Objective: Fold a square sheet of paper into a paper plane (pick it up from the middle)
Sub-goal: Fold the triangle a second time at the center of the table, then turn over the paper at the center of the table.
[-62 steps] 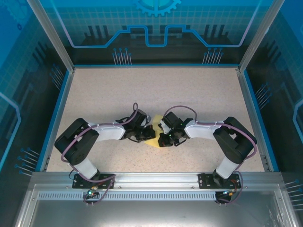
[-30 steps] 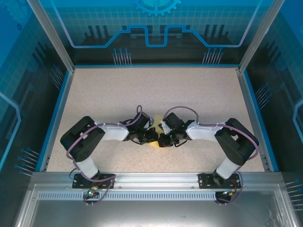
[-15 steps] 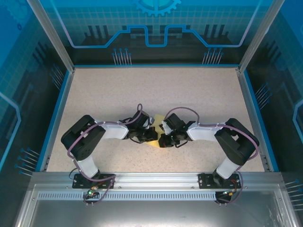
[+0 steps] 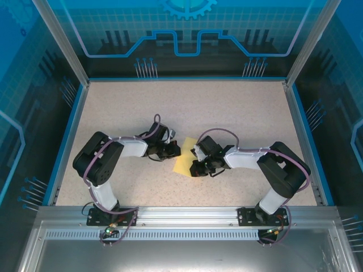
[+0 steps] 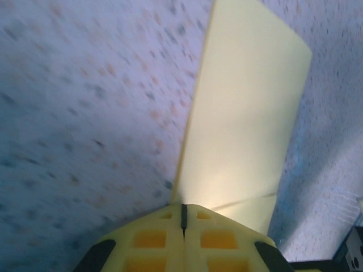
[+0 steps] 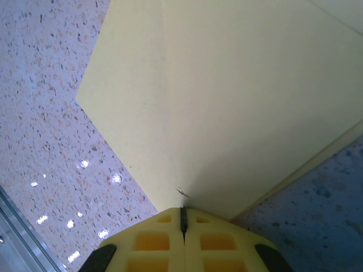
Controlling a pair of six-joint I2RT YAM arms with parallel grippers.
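Pale-yellow sheet of paper (image 4: 184,164), near the middle of the desk (image 4: 238,113), somewhat toward its front edge. Carries a crease and a raised flap but has no dart outline yet: judged early in the folding, with most folds yet to make. Pinched from opposite sides: left fingers (image 5: 153,241) pressed shut on one edge, right fingers (image 6: 215,241) pressed shut on another, a small crinkle at the tips. Wide bare desk behind and to either side; blue rim (image 4: 67,141) well apart.

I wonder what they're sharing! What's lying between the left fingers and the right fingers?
The yellow paper lies on the table between the left fingers and the right fingers, as the top view shows.
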